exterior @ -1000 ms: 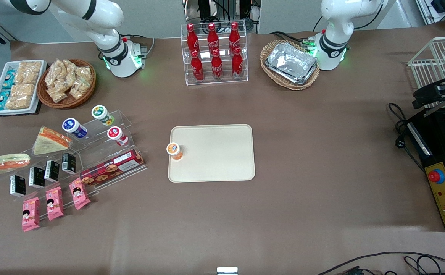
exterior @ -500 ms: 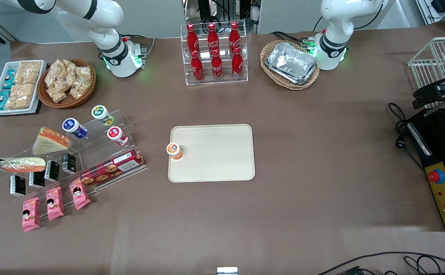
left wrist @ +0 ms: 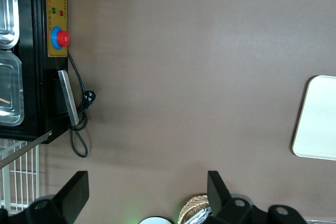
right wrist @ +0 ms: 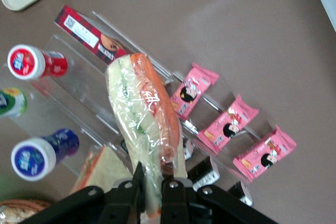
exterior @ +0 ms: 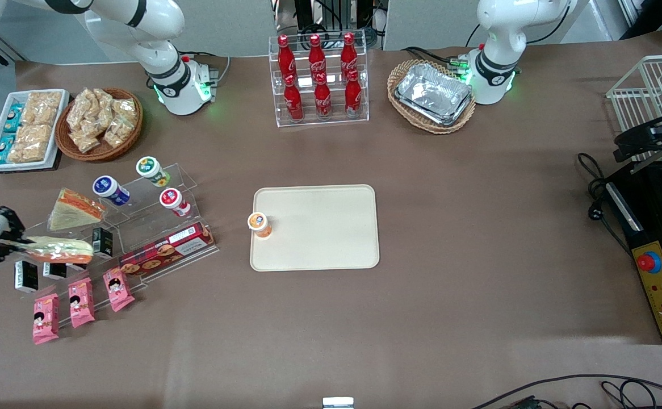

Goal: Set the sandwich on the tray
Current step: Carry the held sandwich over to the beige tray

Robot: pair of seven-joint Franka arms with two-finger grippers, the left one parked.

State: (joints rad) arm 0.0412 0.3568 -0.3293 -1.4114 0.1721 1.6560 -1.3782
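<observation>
Above the clear display rack [exterior: 155, 227] at the working arm's end of the table, the gripper [exterior: 17, 245] pinches one end of the sandwich [exterior: 58, 249], carried clear of the shelves. Well apart toward the table's middle lies the tray [exterior: 331, 227], an orange-topped cup [exterior: 259, 224] standing at its edge.

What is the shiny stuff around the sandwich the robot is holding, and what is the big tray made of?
The sandwich looks wrapped in thin clear plastic film: it is see-through, wrinkled and glints, showing pale bread with orange and green stripes. The gripper, above the clear display steps, is shut on it. The tray looks like matte cream plastic, smooth with rounded corners and no shine, though that is only a guess.
</observation>
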